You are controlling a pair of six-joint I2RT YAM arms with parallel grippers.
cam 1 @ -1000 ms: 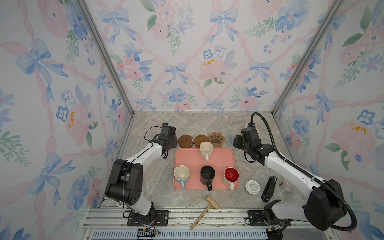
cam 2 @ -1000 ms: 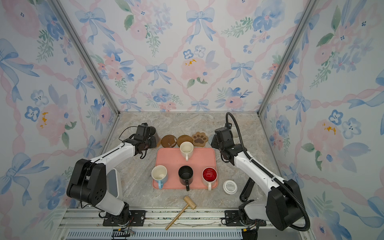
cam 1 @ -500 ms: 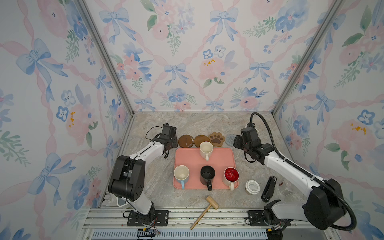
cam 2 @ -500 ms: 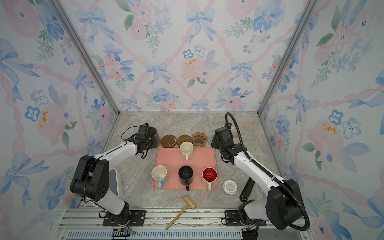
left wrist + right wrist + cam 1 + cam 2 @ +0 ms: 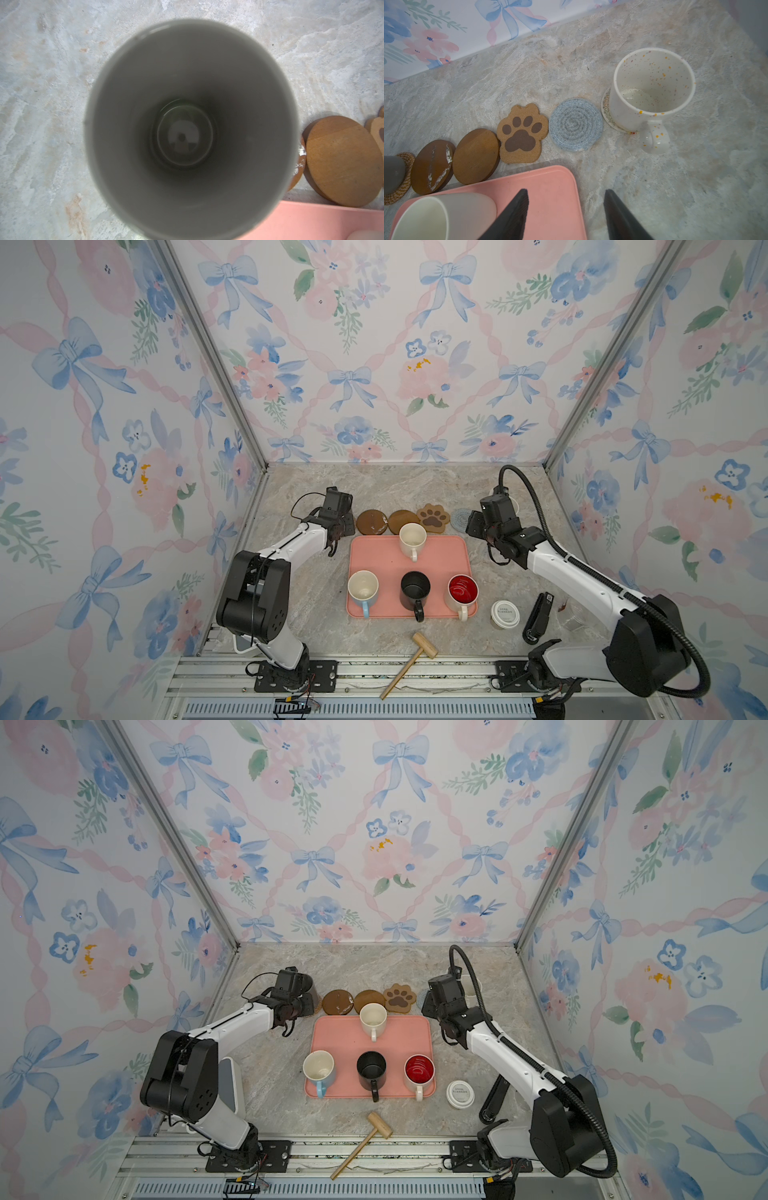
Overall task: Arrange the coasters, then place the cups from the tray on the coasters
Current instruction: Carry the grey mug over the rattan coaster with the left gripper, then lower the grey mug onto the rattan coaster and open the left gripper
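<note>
**Layout.** Six coasters lie in a row on the bench (image 5: 390, 489), just beyond the far edge of the pink tray (image 5: 451, 556).
- The grey mug (image 5: 191, 128) stands on the rattan coaster (image 5: 403, 182) at the left end.
- The speckled mug (image 5: 652, 91) stands on the cream woven coaster (image 5: 606, 104) at the right end.
- Four coasters between them are vacant: the scuffed wooden round (image 5: 432, 166), the clean wooden round (image 5: 476, 155), the paw coaster (image 5: 522, 133) and the grey-blue coaster (image 5: 576, 124).
- Four mugs are on the tray: the cream mug (image 5: 412, 539), the blue-sided mug (image 5: 363, 591), the black mug (image 5: 414, 591) and the red-lined mug (image 5: 462, 593).

**Pincers.** The left pincer (image 5: 293, 1004) sits over the grey mug, with its camera looking straight down the bore. Its jaws are together, but the fingers are hidden, so I cannot tell whether they pinch the handle. The right pincer (image 5: 566, 190) is apart and empty, straddling the tray's far right corner.

**Handling assessment.** The mugs appear to be glazed ceramic, so they will be rigid, fairly weighty, slick and liable to chip if knocked. The handle offers the surest hold, and the cream mug's handle points toward the front. Pinching the rim wall is the alternative. The coasters look light and may slide, so a mug should be lowered straight down, not dragged. The cream mug is nearest the open pincer and is the likely next pick.
</note>
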